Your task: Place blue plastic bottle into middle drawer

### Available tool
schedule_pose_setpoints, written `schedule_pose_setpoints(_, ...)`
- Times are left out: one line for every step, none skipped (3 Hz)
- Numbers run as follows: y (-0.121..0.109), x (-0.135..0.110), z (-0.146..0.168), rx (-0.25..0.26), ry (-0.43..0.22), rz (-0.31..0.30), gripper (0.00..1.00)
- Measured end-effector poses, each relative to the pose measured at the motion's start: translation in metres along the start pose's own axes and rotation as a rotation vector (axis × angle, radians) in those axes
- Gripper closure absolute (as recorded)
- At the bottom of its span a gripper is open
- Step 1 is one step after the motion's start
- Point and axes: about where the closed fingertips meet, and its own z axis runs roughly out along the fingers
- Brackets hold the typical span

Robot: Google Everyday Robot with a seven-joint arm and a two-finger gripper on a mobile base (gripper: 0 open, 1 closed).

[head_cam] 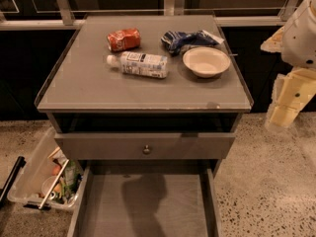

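The blue plastic bottle point(140, 64) lies on its side on the grey cabinet top point(89, 88), white cap pointing left, label up. The middle drawer point(190, 206) is pulled out at the bottom of the view, and its flat grey floor is bare with a shadow across it. Above it is a grey drawer front with a round knob point(146, 149). My gripper point(282, 116) hangs at the right, off the cabinet's right edge and well away from the bottle, holding nothing that I can see.
A red soda can point(123, 39) lies behind the bottle. A dark blue snack bag point(185, 39) and a white bowl point(206, 61) sit to its right. A clear bin of clutter point(44, 177) stands on the speckled floor at the left.
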Motion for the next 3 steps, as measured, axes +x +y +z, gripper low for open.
schedule_pose_setpoints(-0.002,0.000,-0.001,0.010,0.000,0.007,0.00)
schedule_pose_setpoints(-0.024,-0.016,0.013,0.041,-0.021,0.026,0.00)
schedule_pose_setpoints(-0.053,-0.046,0.035,0.072,-0.085,-0.005,0.00)
